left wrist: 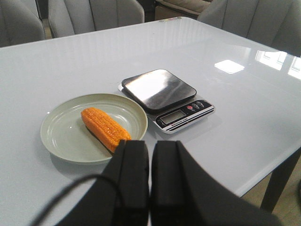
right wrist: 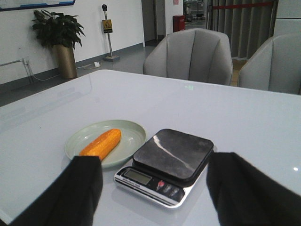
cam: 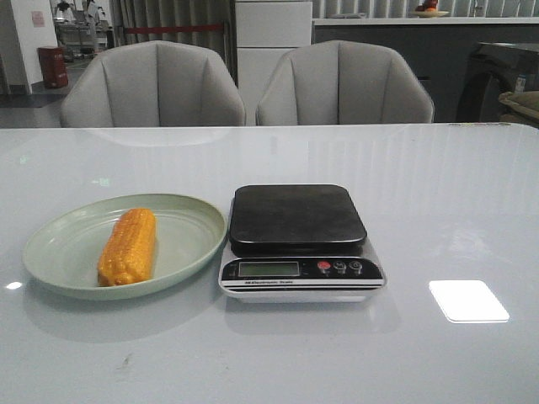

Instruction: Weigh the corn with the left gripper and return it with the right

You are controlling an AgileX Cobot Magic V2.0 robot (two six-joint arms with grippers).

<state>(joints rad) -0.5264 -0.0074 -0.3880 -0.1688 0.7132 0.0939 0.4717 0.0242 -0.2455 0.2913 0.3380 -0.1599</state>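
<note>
The orange-yellow corn (cam: 128, 246) lies lengthwise on a pale green plate (cam: 189, 219) at the table's left. Right beside the plate stands a kitchen scale (cam: 300, 240) with a bare black platform. Neither arm shows in the front view. In the left wrist view my left gripper (left wrist: 149, 146) is shut, fingers pressed together with nothing between them, held well above the plate (left wrist: 61, 136) and short of the corn (left wrist: 104, 128). In the right wrist view my right gripper (right wrist: 155, 162) is wide open, high and well back from the scale (right wrist: 169, 162), with the corn (right wrist: 101, 142) off to one side.
Two grey armchairs (cam: 153, 84) stand behind the table's far edge. A bright patch of reflected light (cam: 468, 300) lies on the glossy white tabletop to the right of the scale.
</note>
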